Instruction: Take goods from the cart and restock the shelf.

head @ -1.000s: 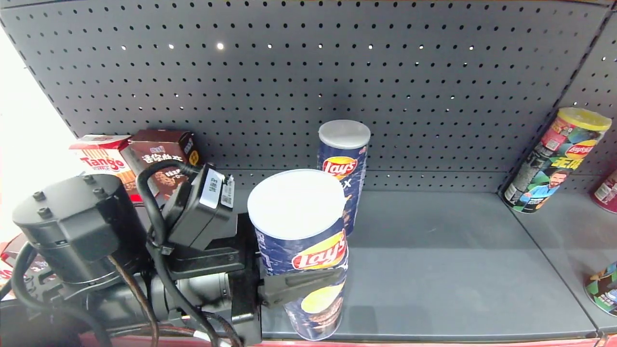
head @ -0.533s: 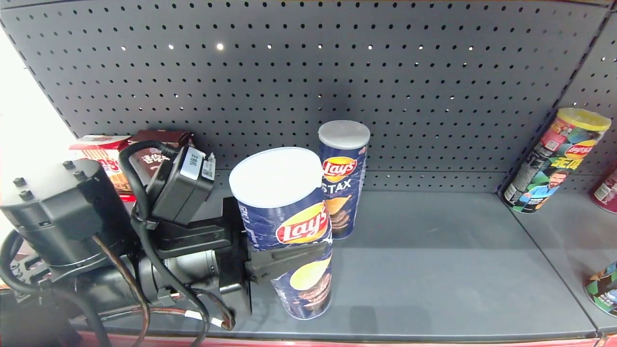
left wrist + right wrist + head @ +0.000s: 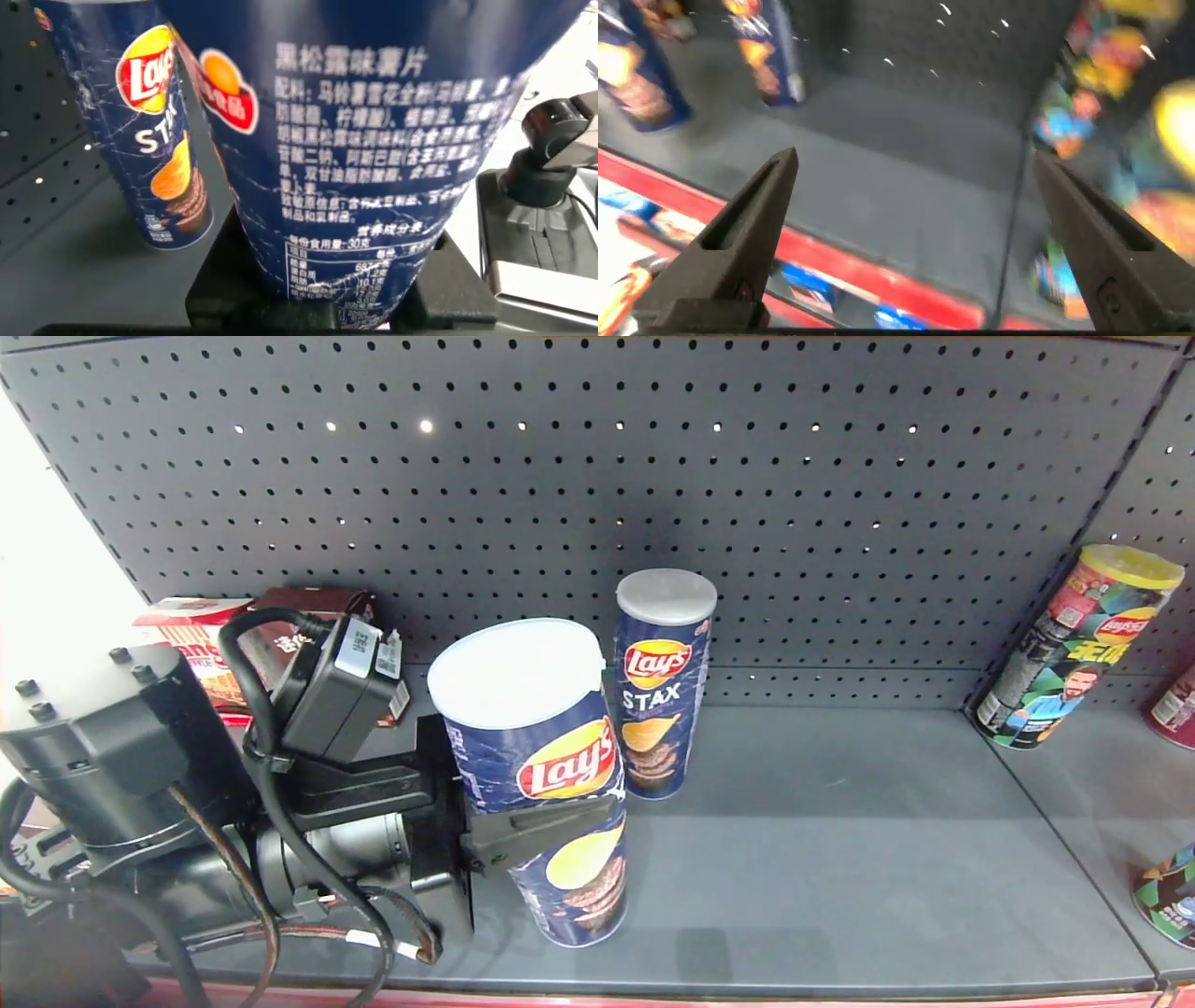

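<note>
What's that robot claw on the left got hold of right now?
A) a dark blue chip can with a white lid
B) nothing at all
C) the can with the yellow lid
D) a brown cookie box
A: the left fingers are closed around the middle of the dark blue chip can, its white lid on top, in front of a second matching can standing free on the shelf.

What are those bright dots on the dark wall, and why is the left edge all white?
Head view: the dots are light coming through holes in the pegboard panel, probably from behind it; the left edge is overexposed by strong light beside the shelf; the nearer chip can throws a faint shadow on the shelf. Right wrist view: the same glints show on the panel.
</note>
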Tool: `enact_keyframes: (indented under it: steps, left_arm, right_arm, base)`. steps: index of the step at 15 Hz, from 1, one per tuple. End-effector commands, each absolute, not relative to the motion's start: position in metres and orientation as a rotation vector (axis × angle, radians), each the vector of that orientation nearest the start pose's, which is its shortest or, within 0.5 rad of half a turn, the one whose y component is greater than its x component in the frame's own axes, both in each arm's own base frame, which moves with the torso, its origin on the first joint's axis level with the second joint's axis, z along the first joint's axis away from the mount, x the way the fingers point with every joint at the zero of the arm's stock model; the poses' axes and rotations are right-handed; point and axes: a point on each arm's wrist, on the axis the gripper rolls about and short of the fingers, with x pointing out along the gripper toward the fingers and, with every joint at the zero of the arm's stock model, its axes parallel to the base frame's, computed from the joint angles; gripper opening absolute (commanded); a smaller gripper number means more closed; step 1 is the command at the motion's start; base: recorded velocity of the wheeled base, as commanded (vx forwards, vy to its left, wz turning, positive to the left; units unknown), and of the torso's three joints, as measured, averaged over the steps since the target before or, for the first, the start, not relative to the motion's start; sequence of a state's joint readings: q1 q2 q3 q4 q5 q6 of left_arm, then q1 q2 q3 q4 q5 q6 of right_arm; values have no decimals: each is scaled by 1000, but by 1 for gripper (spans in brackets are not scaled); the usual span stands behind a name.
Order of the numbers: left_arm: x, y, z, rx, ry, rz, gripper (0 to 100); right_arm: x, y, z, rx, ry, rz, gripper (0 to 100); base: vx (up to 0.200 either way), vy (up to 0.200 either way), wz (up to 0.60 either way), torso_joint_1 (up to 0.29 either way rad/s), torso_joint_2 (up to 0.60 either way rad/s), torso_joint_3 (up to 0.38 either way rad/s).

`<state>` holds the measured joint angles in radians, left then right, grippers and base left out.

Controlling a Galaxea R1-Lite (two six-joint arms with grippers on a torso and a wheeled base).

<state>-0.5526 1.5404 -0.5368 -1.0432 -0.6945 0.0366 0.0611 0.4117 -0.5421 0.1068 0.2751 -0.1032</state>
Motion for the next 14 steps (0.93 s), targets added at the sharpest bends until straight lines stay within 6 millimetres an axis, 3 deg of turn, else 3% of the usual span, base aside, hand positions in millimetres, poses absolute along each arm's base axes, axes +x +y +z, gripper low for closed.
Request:
enact_keyframes:
  steps: [1, 4, 8, 14]
  left_arm:
    - [202, -140, 197, 35, -64, -1241, 0]
    - [202, -140, 198, 35, -69, -1241, 0]
    - [203, -140, 199, 36, -73, -1238, 0]
    - [202, -137, 199, 36, -76, -1229, 0]
  right_arm:
    - [28, 10, 262, -109, 17, 425, 100]
    - [74, 23, 298, -142, 44, 550, 100]
    - [122, 49, 294, -203, 84, 677, 100]
    - [163, 99, 285, -218, 153, 803, 100]
  base:
    - [0, 0, 0, 0, 0, 0]
    - [0, 0, 0, 0, 0, 0]
    - [0, 0, 0, 0, 0, 0]
    - [0, 0, 0, 0, 0, 0]
